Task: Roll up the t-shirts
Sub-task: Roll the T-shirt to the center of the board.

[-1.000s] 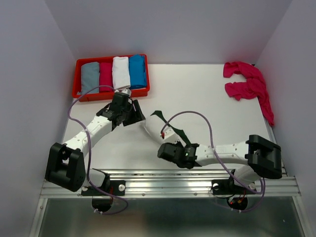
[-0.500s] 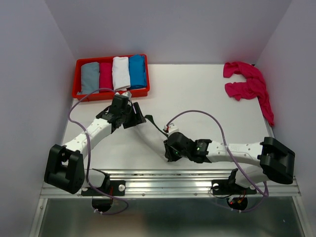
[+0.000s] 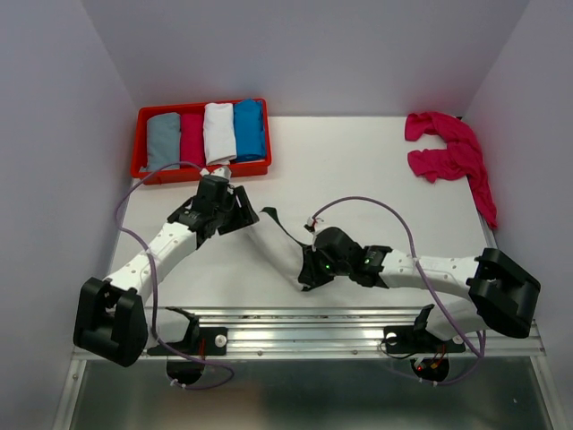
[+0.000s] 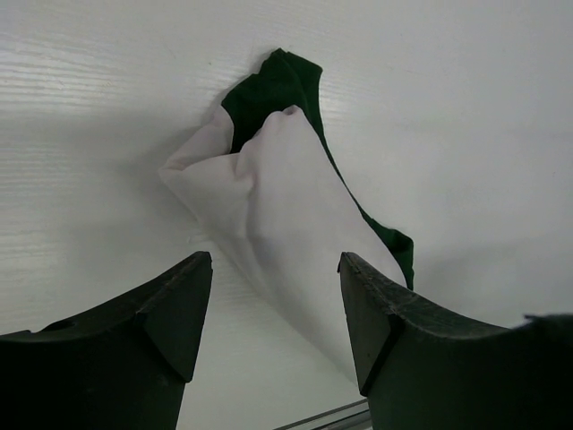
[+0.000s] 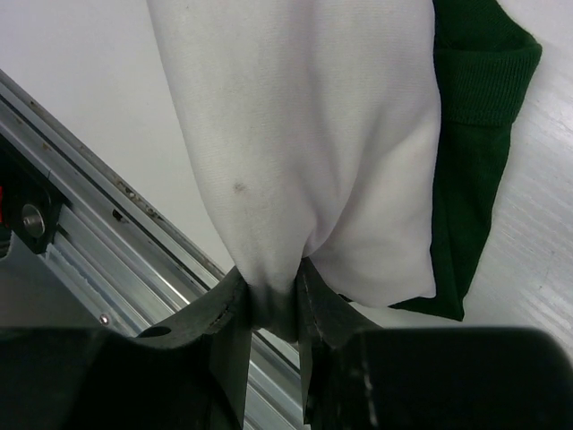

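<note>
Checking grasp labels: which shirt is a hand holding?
The cream-white shirt with green trim, pinched in the right hand; the pink shirt lies untouched far right.

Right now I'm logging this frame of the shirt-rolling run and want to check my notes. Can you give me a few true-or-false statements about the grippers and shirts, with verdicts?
1. The right gripper is shut on the cream-white t-shirt. True.
2. The left gripper is clamped on that shirt too. False: its jaws stand open above it.
3. The red tray holds four rolled shirts. True.
4. The pink t-shirt is neatly rolled. False: it lies crumpled at the far right of the table.
</note>
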Controlling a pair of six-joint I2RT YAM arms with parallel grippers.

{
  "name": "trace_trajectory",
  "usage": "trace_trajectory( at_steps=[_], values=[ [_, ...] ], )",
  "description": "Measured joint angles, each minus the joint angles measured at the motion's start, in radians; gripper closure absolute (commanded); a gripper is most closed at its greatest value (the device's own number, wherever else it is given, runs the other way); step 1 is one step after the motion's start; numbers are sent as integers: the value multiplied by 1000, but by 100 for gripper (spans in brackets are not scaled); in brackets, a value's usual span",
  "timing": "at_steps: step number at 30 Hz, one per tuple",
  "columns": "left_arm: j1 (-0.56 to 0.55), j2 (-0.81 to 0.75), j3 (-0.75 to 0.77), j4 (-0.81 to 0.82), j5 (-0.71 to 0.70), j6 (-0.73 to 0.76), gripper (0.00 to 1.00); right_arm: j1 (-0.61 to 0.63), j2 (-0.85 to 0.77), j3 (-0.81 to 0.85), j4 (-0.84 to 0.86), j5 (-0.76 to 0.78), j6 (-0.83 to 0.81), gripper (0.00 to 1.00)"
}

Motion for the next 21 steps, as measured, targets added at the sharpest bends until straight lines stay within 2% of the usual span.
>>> trace_trajectory(
  at_steps=[11,21],
  values=[
    [4,79,-100,108,62,-43,30,-43,-7,-28,51,-102,16,99],
    [5,60,-101,166,91,-56,30,-195,-37,-158,235,-335,106,99]
  ],
)
